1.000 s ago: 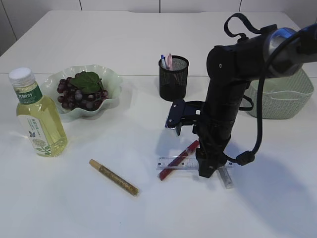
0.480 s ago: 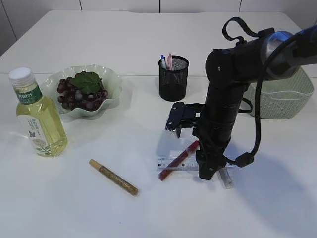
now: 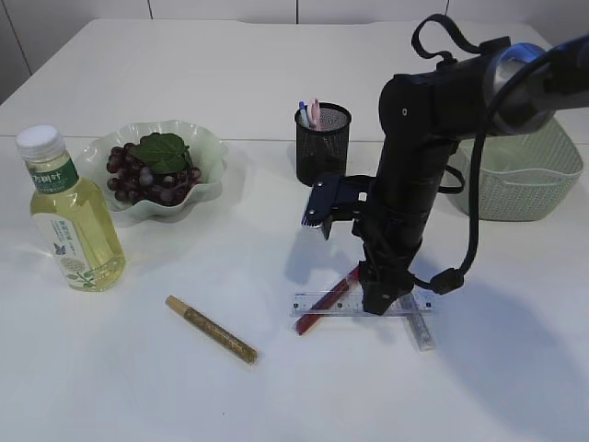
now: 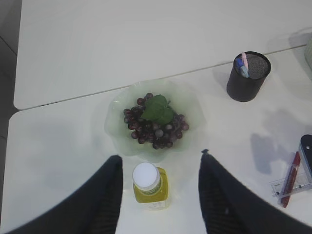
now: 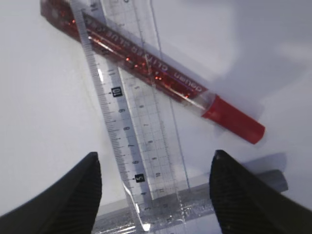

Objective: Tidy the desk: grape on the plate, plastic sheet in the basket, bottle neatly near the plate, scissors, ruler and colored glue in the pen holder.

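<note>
Right wrist view: right end effector (image 5: 153, 195) wide open, empty, above clear ruler (image 5: 131, 131) crossing red glue (image 5: 151, 73).

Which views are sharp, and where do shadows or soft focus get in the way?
Exterior view: sharp, the right arm drops a soft shadow on the table. Left wrist view: crisp on the bottle, dark fingers blurred. Right wrist view: ruler and red glue readable, near fingers soft.

Bare desk (image 3: 276, 387) lies open toward 9 o'clock of the right pincer (image 3: 379, 308). Ruler (image 5: 136, 136) overlaps red glue (image 5: 161, 80) beneath it; silver glue (image 3: 419, 327) crowds 4 o'clock.
</note>
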`<action>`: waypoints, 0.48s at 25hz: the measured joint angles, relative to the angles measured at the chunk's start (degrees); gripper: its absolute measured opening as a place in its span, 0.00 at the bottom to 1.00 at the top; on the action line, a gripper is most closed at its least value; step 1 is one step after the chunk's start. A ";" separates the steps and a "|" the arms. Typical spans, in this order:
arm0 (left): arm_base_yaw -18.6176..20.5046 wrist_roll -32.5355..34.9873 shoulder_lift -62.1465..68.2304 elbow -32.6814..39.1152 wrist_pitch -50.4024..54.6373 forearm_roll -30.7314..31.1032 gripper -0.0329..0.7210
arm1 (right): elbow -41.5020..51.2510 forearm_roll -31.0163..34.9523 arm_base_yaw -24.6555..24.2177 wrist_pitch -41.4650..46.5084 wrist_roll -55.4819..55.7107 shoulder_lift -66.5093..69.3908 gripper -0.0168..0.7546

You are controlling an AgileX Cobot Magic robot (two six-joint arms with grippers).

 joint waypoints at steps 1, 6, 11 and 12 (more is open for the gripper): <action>0.00 0.00 0.00 0.00 0.00 0.00 0.54 | -0.15 0.00 0.00 0.10 0.00 0.00 0.73; 0.00 0.00 0.00 0.00 0.00 0.00 0.54 | -0.15 0.00 0.00 1.48 0.10 0.00 0.73; 0.00 0.00 0.00 0.00 0.00 0.00 0.54 | -0.15 0.00 0.00 1.92 0.10 0.00 0.73; 0.00 0.00 0.00 0.00 0.00 0.00 0.54 | -0.15 0.00 0.00 1.92 0.10 0.08 0.73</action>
